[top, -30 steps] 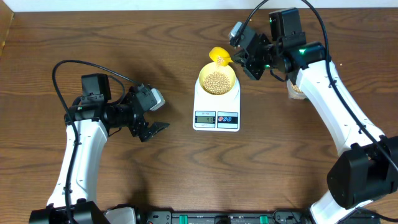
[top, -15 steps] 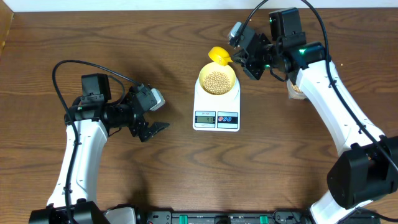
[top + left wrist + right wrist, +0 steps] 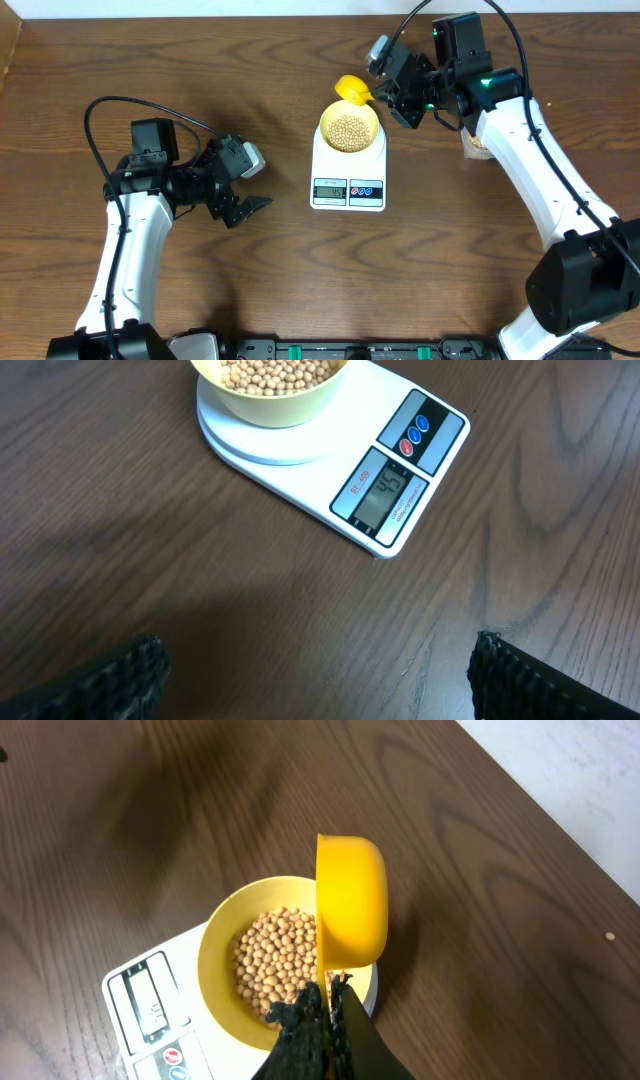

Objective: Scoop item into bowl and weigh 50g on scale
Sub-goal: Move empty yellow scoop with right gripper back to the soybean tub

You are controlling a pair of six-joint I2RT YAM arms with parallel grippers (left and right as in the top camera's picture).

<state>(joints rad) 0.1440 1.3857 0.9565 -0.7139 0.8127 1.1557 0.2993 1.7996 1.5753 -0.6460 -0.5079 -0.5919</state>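
Note:
The pale yellow bowl (image 3: pixel 349 112) stands on the white scale (image 3: pixel 348 187), holding a heap of tan beans (image 3: pixel 349 130). My right gripper (image 3: pixel 380 97) is shut on the handle of a bright yellow scoop (image 3: pixel 351 90), which is tipped on its side over the bowl's far rim. In the right wrist view the scoop (image 3: pixel 352 900) hangs above the beans (image 3: pixel 270 960) and the bowl (image 3: pixel 213 960). My left gripper (image 3: pixel 255 205) is open over bare table, left of the scale. Its fingers (image 3: pixel 130 675) are empty, and the scale's display (image 3: pixel 385 488) seems to read 45.
A container of tan beans (image 3: pixel 474 144) peeks out from under my right arm, right of the scale. The table's far edge meets a white wall (image 3: pixel 250 8). A black rail (image 3: pixel 360 350) runs along the near edge.
A second ago a few beans showed in the scoop's mouth; now only its plain yellow shell shows. Neither arm has visibly moved.

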